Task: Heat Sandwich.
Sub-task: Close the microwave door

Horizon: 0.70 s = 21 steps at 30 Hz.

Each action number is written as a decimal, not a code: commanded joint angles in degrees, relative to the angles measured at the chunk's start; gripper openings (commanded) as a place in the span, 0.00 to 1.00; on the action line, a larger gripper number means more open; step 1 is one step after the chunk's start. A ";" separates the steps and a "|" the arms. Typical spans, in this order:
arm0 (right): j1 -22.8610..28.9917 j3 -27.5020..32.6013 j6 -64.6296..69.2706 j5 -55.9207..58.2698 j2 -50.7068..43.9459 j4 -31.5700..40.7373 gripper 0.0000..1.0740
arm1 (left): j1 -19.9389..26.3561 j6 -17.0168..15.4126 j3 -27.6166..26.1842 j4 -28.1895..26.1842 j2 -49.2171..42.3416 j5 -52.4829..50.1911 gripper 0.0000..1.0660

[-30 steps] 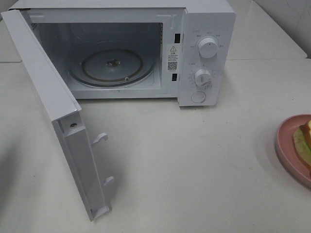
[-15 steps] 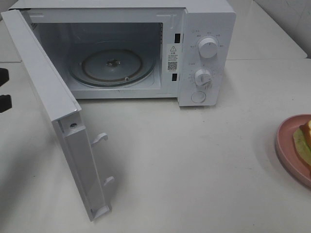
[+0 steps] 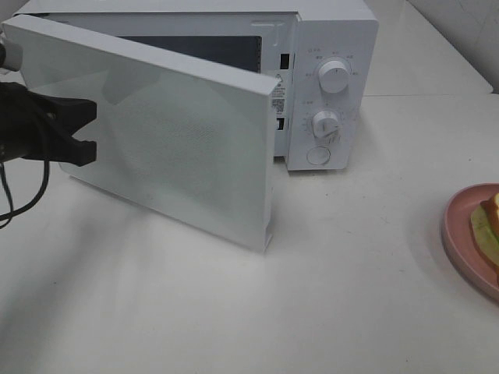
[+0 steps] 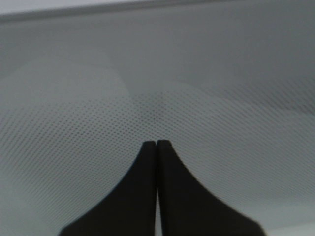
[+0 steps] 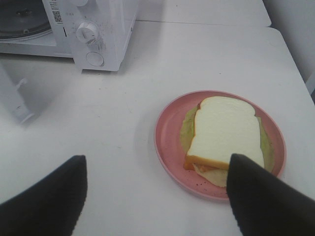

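Observation:
The sandwich (image 3: 488,227) lies on a pink plate (image 3: 458,234) at the table's right edge, half cut off in the high view. In the right wrist view the sandwich (image 5: 224,135) has pale bread on top, green and orange edges, and sits on the plate (image 5: 167,142). My right gripper (image 5: 155,206) is open and empty, hovering near the plate. My left gripper (image 3: 88,130) presses on the outer face of the white microwave door (image 3: 171,132). In the left wrist view its fingertips (image 4: 150,147) are closed together against the door's dotted window (image 4: 157,73).
The white microwave (image 3: 331,78) stands at the back with two knobs and a button on its right panel. Its door stands half swung, hiding the cavity and turntable. Bare white table lies between the microwave and the plate.
The door has swung from wide open to about half shut. My left gripper has come in from the left edge and now sits against the door's outer face.

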 commanded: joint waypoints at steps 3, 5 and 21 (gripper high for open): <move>-0.29 0.23 -0.34 -0.69 -1.55 0.23 0.70 | -4.76 2.23 -3.84 -4.24 2.01 -0.74 0.00; -0.29 0.23 -0.34 -0.69 -1.55 0.23 0.70 | -6.59 3.84 -4.87 -6.59 2.86 -0.63 0.00; -0.29 0.23 -0.34 -0.69 -1.55 0.23 0.70 | -20.34 20.00 -12.61 -31.28 10.37 -0.34 0.00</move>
